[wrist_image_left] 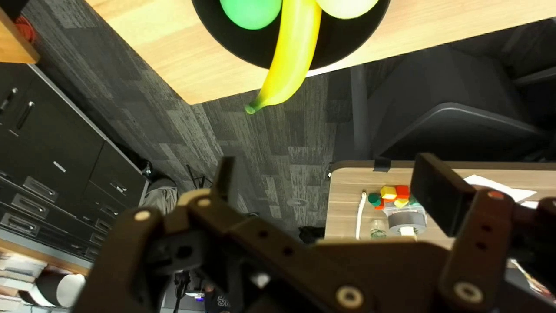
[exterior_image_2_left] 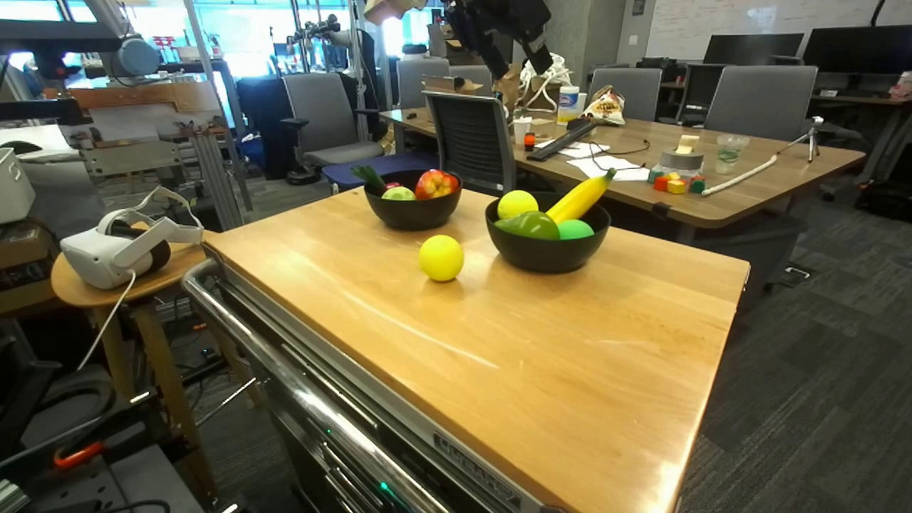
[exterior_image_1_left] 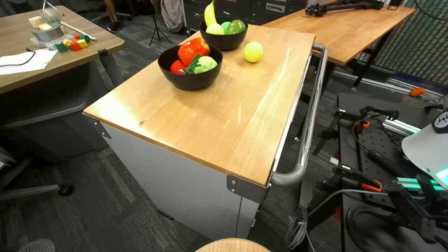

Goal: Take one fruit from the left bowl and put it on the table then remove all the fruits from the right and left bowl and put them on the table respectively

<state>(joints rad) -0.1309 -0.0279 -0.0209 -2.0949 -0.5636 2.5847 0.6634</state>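
Free table [exterior_image_2_left: 570, 356] beside bowls [exterior_image_2_left: 413, 216] and yellow-green fruit [exterior_image_2_left: 442, 258], banana [exterior_image_2_left: 581, 199] over one rim [exterior_image_2_left: 545, 244]

The worktop [exterior_image_1_left: 217, 129] is smooth, varnished-looking wood with glossy highlights, its rail [exterior_image_1_left: 311, 115] polished metal — almost mirror-bright — while the black bowls [exterior_image_1_left: 192, 82] look smooth and satiny, the big red fruit [exterior_image_1_left: 193, 49] shiny, the banana [wrist_image_left: 295, 48] waxy, and the floor [exterior_image_1_left: 115, 203] rough, woven-looking carpet.

We see a white headset [exterior_image_2_left: 107, 258] on a round wooden stool [exterior_image_2_left: 187, 258]; on a brown desk [exterior_image_2_left: 791, 171] we find coloured blocks [exterior_image_2_left: 675, 187] beside a grey tape roll [exterior_image_2_left: 681, 162], a clear cup [exterior_image_2_left: 729, 153], a white rod [exterior_image_2_left: 741, 175] and a small tripod [exterior_image_2_left: 814, 140]; grey chairs [exterior_image_2_left: 759, 100] stand around it, two dark monitors [exterior_image_2_left: 858, 51] beyond
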